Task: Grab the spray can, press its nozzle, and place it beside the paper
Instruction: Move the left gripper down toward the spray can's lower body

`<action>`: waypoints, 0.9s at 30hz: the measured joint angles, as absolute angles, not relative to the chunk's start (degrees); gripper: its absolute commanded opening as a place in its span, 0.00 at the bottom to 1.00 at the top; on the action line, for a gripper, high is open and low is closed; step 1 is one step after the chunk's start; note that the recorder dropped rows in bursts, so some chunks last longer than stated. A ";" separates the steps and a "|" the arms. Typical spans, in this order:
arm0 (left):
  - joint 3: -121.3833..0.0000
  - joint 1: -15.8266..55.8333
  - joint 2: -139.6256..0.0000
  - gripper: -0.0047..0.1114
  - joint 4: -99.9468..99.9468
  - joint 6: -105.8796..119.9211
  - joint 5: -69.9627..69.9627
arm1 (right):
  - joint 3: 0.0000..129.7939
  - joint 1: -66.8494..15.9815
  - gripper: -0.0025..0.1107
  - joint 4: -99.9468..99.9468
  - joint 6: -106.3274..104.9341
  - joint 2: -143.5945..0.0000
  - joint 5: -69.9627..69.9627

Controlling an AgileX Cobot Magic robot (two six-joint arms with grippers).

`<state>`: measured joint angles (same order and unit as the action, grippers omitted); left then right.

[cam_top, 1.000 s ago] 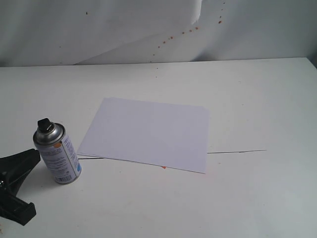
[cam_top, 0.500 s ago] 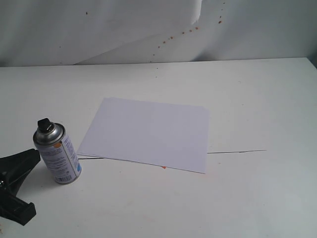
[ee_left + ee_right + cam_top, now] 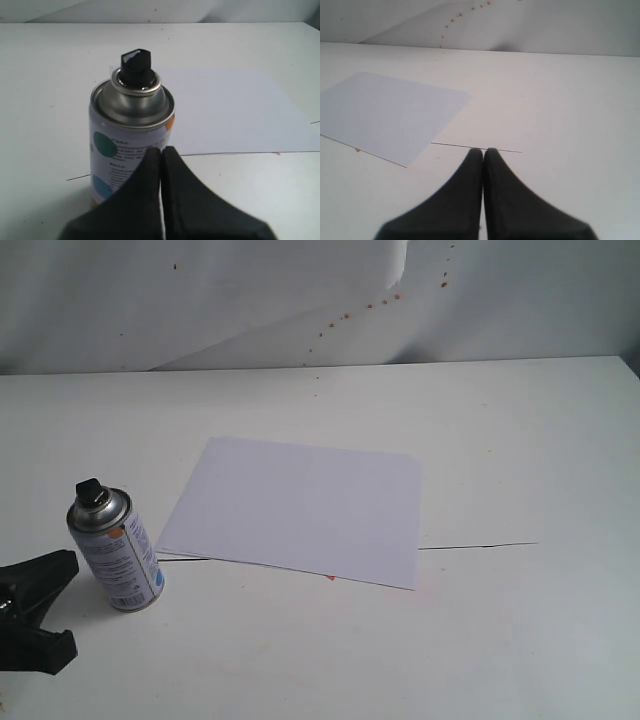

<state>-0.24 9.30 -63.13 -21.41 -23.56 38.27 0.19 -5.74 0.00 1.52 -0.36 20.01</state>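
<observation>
The left jaws are pressed together and hold nothing. In the wrist view their dark tips cover the lower right of the can [image 3: 131,127], hiding part of the label and the can's foot. The can stands upright on the bench [image 3: 45,65] straight ahead of the tips, very close; whether they touch it cannot be told. In the exterior view these jaws are cut off by the picture's edge, and the can [image 3: 117,552] stands just beside their nearest point. Higher than the tips, the black nozzle [image 3: 135,62] caps the silver dome; its spray hole is too small to make out. Past the can, toward the right jaws' side, the paper [image 3: 235,107] lies flat. Its nearest corner is hidden behind the can, so contact between the two is unclear.

The right jaws are also pressed together, empty, over bare bench. Just past their tips a thin dark line [image 3: 476,147] crosses the bench. Farther off, toward the left jaws' side, lies the paper [image 3: 390,112], partly cut off by the picture's edge. Farthest is a white backdrop [image 3: 545,25] with blurred reddish specks.
</observation>
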 measured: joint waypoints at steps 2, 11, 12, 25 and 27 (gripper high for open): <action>-0.24 9.30 -63.13 0.04 -21.98 -23.56 38.27 | 0.19 -5.74 0.02 0.00 1.52 -0.36 20.01; -0.24 9.30 -63.21 0.04 -22.07 -23.56 38.27 | 0.19 -5.74 0.02 0.00 1.52 -0.36 20.01; -0.24 9.30 -63.21 0.04 -22.07 -23.56 38.27 | 0.19 -5.74 0.02 0.00 1.52 -0.36 20.01; -0.24 9.30 -63.48 0.53 -21.97 -23.56 35.81 | 0.19 -5.74 0.02 0.00 1.52 -0.36 20.01; -0.24 9.30 -64.96 0.53 -21.97 -23.56 35.81 | 0.19 -5.74 0.02 0.00 1.52 -0.36 20.01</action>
<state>-0.24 9.30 -64.96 -21.97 -23.56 35.81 0.19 -5.74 0.00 1.52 -0.36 20.01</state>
